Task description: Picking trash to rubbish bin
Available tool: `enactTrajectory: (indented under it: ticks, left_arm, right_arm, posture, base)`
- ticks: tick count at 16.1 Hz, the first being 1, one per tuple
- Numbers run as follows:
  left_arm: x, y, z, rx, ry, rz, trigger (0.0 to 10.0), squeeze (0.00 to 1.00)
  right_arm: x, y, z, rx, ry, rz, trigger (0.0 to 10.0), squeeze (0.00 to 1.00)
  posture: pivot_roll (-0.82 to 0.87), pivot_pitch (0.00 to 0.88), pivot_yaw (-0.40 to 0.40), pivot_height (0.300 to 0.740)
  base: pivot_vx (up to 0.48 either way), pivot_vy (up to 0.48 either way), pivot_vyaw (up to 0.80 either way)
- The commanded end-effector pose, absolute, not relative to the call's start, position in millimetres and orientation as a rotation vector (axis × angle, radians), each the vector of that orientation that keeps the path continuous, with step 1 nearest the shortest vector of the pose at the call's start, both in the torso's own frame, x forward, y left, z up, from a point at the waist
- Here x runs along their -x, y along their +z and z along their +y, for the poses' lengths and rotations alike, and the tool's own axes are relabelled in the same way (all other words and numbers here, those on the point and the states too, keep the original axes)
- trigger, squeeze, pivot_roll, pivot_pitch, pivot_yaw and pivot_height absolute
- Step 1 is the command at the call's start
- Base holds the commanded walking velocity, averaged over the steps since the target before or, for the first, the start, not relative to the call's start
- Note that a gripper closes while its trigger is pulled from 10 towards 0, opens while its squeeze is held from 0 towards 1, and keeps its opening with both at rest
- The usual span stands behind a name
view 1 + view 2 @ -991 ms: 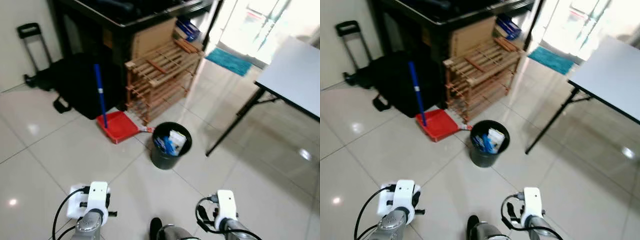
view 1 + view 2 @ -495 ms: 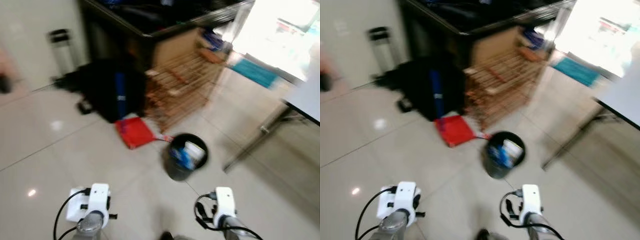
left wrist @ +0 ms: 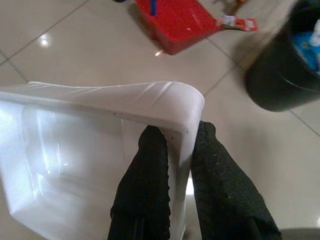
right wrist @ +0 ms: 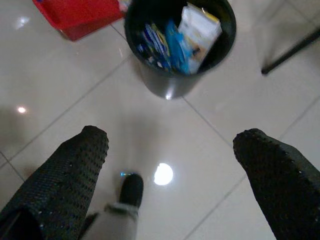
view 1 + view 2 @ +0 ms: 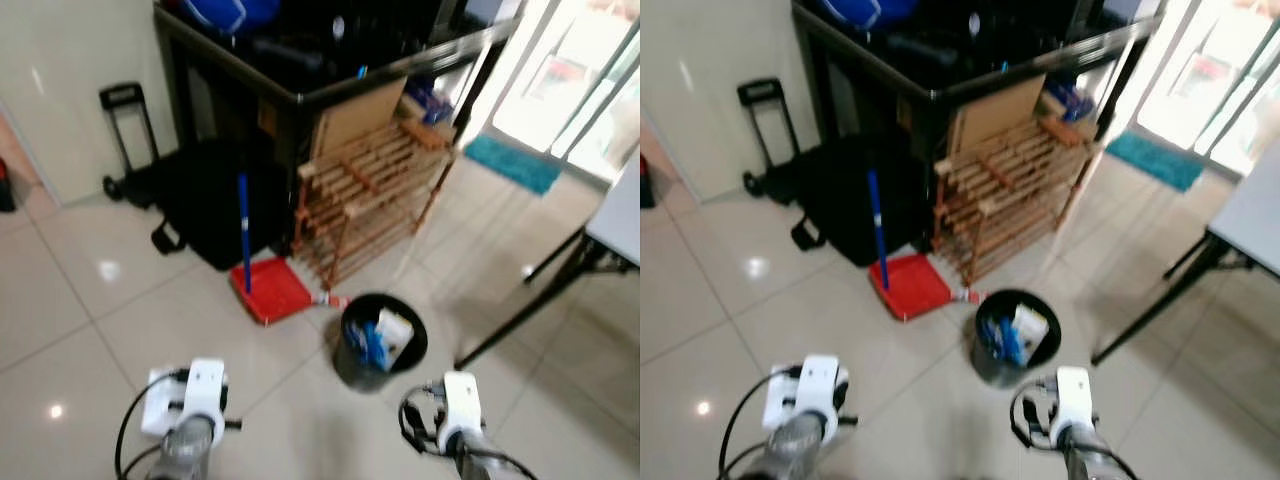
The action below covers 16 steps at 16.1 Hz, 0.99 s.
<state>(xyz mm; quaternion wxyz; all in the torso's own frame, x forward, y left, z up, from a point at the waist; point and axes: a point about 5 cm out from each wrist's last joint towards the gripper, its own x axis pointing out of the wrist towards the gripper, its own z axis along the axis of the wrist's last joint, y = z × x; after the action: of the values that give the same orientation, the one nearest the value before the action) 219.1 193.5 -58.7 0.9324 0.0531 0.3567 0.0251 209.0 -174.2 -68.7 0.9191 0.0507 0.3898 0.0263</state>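
The left gripper [image 3: 172, 200] was clamped on the rim of a white tray [image 3: 100, 150], one black finger on each side of the thin plastic wall. In the left eye view that tray [image 5: 160, 418] showed at the lower left of the frame, just beside the left wrist. The right gripper [image 4: 175, 170] held nothing, its two fingers [image 4: 60, 170] spread wide apart over bare floor tiles [image 5: 80, 310].

The bin [image 5: 382, 340], black and round, stood a little right of centre in the lower half of the frame, on the floor between the two arms and beyond them. Blue and white wrappers [image 4: 175, 40] lay inside it. Just to its left lay a red dustpan [image 5: 272, 292] with a blue handle [image 5: 243, 225] standing upright, and a short red-and-white handle pointed from the dustpan towards the bin.

Behind them, at upper centre, stood a wooden rack [image 5: 370, 195] beneath a dark table [image 5: 300, 70]. A black bag [image 5: 205, 205] sat left of the rack, and a trolley [image 5: 125, 140] further left against the wall.
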Motion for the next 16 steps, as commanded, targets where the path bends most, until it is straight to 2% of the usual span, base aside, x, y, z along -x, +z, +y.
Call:
enactTrajectory:
  ticks: [1,3,11,16]
  left_arm:
    - [-212.9,-61.1,203.8,-0.121,0.076,0.752,10.0,0.00]
    - [-213.3,-60.8,204.4,-0.120,0.079,0.751,10.0,0.00]
    - [-212.9,-61.0,203.7,-0.110,0.071,0.750,10.0,0.00]
    - [-213.3,-60.8,203.4,-0.110,0.067,0.748,10.0,0.00]
  right_arm:
    - [-211.7,-67.5,-168.8,-0.119,0.057,0.788,10.0,0.00]
    - [-212.2,-67.5,-168.1,-0.119,0.058,0.792,10.0,0.00]
    - [-210.1,-69.3,-163.1,-0.148,0.072,0.809,10.0,0.00]
    - [-212.4,-67.9,-164.2,-0.149,0.058,0.799,10.0,0.00]
  posture:
    - [0.00,0.131,-0.118,0.740]
    - [0.00,0.136,-0.118,0.740]
    - [0.00,0.152,-0.118,0.740]
    - [0.00,0.150,-0.117,0.740]
  base:
    - [0.319,0.000,0.00]
    - [0.317,0.000,0.00]
    - [0.361,0.000,-0.76]
    - [0.365,0.000,0.00]
